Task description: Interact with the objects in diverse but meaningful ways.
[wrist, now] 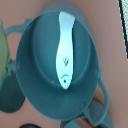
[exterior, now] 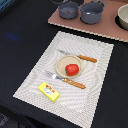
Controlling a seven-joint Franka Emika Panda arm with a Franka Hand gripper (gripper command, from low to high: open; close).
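In the wrist view a grey pot [wrist: 35,75] with side handles fills the picture, seen from straight above. A white fish-shaped utensil [wrist: 65,50] lies flat inside it. Only two dark blurred tips of my gripper [wrist: 50,125] show at the picture's edge, above the pot's rim; I cannot tell how the jaws stand. In the exterior view two grey pots [exterior: 92,12] [exterior: 68,10] stand on a pink board [exterior: 65,22] at the back. A red tomato [exterior: 72,69] sits on a small plate [exterior: 61,64]. A yellow box [exterior: 48,90] lies on the striped mat [exterior: 97,80]. No sausage shows.
A knife [exterior: 80,57] and a fork [exterior: 67,80] with brown handles lie on either side of the plate. A pale bowl [exterior: 123,17] stands at the board's right end in the exterior view. The table around the mat is black. The arm does not show in the exterior view.
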